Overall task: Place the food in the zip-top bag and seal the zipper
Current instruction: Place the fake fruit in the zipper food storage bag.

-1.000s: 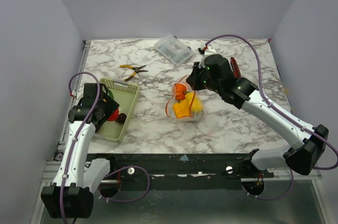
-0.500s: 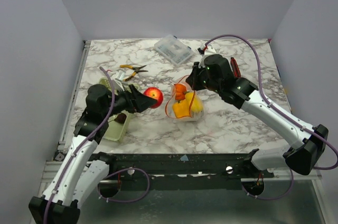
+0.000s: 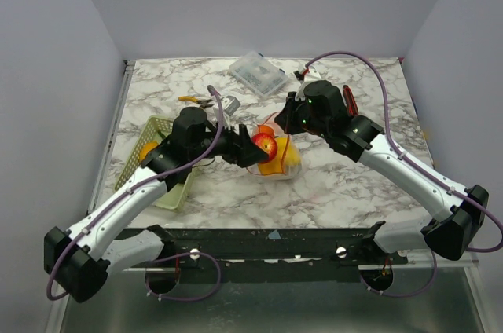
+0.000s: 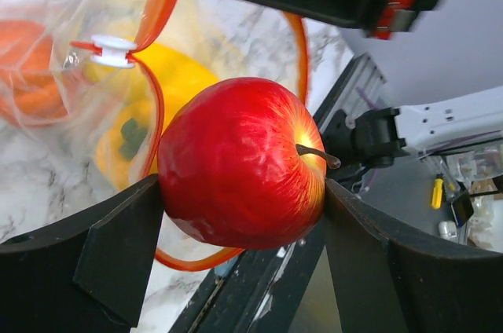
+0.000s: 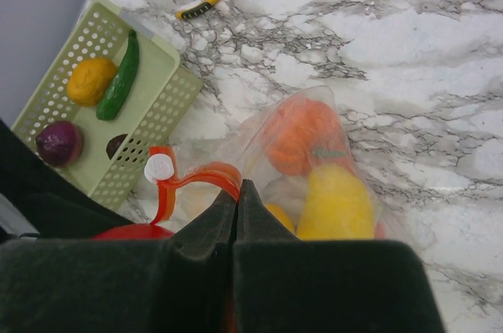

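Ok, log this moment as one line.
left end effector: grips red apple at zip-top bag mouth | right end effector: shut on zipper | basket: food inside

The clear zip-top bag [image 3: 281, 166] lies on the counter [image 3: 338, 184] just right of the green basket [image 5: 153, 105]. Its mouth gapes and the red-orange zipper [image 4: 155, 125] is unsealed (white slider [image 4: 111, 50] at one end). Inside are an orange [image 5: 302, 133] and a yellow bell pepper [image 5: 334, 203]. A red apple [image 4: 240, 164] is held at the mouth.
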`<state>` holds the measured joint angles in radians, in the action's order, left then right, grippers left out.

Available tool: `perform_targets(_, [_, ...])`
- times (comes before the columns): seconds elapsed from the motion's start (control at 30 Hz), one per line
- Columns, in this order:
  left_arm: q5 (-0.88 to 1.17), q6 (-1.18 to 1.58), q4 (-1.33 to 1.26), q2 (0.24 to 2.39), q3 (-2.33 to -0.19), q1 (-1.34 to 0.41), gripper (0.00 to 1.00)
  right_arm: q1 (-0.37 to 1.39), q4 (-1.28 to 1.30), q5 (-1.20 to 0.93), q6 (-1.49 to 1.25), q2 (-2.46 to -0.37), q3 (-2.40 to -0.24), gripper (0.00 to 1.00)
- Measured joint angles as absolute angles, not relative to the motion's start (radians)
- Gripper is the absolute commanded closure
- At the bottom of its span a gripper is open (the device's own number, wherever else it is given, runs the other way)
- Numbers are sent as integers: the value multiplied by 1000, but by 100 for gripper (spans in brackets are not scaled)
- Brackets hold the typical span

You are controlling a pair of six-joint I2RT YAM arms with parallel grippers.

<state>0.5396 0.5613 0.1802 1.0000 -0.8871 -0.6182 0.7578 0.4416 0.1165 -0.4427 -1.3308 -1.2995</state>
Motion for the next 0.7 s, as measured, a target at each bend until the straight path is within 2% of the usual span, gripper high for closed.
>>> perform_targets(0.07, [518, 552, 215, 1055, -912, -626, 91, 758, 441, 114, -445, -1331, -1298, 100])
perform_targets(0.1, [505, 548, 232, 1082, -928, -631, 85, 758, 441, 114, -445, -1331, -1298, 100])
perform_targets(0.17, [485, 542, 262, 1124, -960, -637, 67, 758, 441, 114, -445, -1331, -1298, 100])
perform_targets(0.23, [476, 540, 282, 1153, -989, -637, 46, 758, 441, 114, -445, -1330, -1298, 100])
perform_targets(0.27, [471, 539, 287, 1164, -1000, -637, 40, 758, 442, 114, -445, -1330, -1298, 100])
perform_targets(0.37, [456, 539, 299, 1184, -1030, -637, 32, 758, 442, 114, -445, -1330, -1298, 100])
perform_targets(0.5, [448, 540, 319, 1193, -1053, -637, 2, 758, 441, 114, -445, -1330, -1297, 100])
perform_targets(0.7, [437, 539, 345, 1193, -1063, -637, 3, 758, 441, 114, -445, -1331, -1295, 100])
